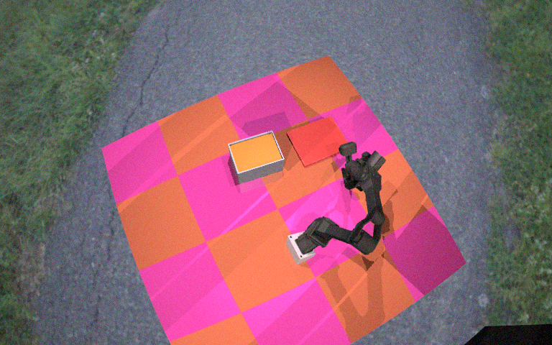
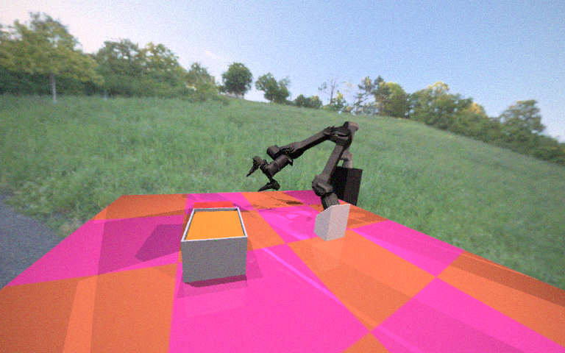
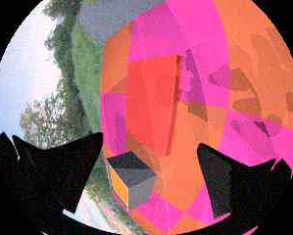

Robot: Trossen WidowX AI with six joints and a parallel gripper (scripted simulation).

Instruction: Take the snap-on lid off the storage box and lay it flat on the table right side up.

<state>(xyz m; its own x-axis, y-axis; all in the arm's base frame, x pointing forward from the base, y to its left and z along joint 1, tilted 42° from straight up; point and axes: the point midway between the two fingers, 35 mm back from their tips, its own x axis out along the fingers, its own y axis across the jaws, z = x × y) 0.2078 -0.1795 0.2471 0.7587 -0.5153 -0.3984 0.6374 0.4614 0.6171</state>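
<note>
We see the tool [image 1: 347, 170] [image 2: 263, 173] [image 3: 153, 144] spread, holding nothing; the red lid [image 1: 316, 141] [image 2: 213, 204] [image 3: 151, 100] lies between tool and box [image 1: 261, 169] [image 2: 214, 261] [image 3: 141, 188]. We judge the lid has yet to be grasped and placed on the box
</note>
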